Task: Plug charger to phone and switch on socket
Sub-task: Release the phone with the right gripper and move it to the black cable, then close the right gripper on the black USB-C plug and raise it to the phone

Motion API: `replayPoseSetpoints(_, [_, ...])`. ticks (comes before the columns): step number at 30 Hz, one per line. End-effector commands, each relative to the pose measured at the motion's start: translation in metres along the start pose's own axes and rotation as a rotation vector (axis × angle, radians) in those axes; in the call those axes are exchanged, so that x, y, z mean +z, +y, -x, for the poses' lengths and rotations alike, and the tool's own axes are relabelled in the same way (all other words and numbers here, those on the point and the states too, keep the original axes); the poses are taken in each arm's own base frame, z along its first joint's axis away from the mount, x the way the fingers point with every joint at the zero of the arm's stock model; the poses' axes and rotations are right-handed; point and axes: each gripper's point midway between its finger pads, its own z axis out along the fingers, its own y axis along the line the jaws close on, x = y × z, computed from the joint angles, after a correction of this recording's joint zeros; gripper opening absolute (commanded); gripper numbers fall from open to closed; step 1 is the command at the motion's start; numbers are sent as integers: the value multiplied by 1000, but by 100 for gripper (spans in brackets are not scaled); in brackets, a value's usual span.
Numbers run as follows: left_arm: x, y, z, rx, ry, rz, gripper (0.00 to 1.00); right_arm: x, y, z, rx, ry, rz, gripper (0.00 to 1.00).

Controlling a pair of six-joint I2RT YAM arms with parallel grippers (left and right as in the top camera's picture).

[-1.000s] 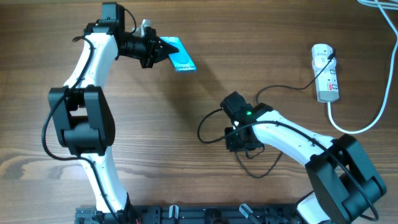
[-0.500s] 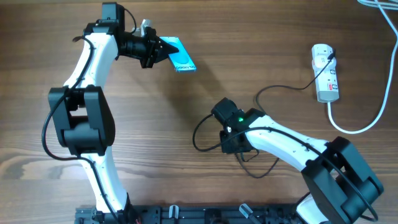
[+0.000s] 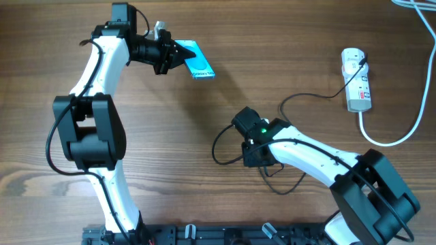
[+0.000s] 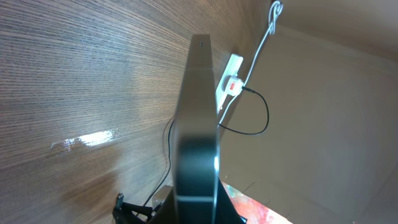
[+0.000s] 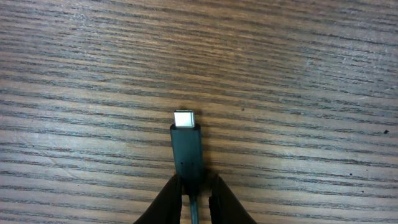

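My left gripper (image 3: 174,54) is shut on the phone (image 3: 197,62), holding its cyan-blue screen above the table at the back left. In the left wrist view the phone (image 4: 198,124) shows edge-on, rising between the jaws. My right gripper (image 3: 254,154) is at mid table, part open around the charger just behind its small plug tip (image 5: 186,143); the tip points away from the fingers (image 5: 169,200), close over the wood. The charger's thin black cable (image 3: 310,96) runs to its black plug (image 3: 362,62) in the white socket (image 3: 357,82) at the right, which also shows in the left wrist view (image 4: 231,76).
The socket's thick white cord (image 3: 409,133) loops along the table's right edge. Slack black cable (image 3: 216,146) loops on the wood left of and below my right wrist. Both arm bases stand at the front edge.
My right gripper moved a little to the left with the charger's tip over the first half second, then held still. The left arm and phone have not moved.
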Motion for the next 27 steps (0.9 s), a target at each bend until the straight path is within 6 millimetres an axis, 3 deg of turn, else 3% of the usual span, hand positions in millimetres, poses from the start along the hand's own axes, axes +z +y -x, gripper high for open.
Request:
replayPoseSetpoints(1, [-9,-19,-7,43,-6,-33,4,7,-1,-9,12,40,-7,20])
replayPoseSetpoints(16, [-10,-20,-8,43,-1,-39,4,7,0,-7,16,32,-1,5])
replayPoseSetpoints(21, [-10,-26,-10,59,18,-75,4,4,16,-7,16,55,79,4])
replayPoseSetpoints(24, [-14,-53,-19,234,71,-220,4,-12,35,4,9,42,161,4])
replayPoseSetpoints(27, [-17,-70,-25,390,94,-310,4,-44,52,21,-33,-15,228,4])
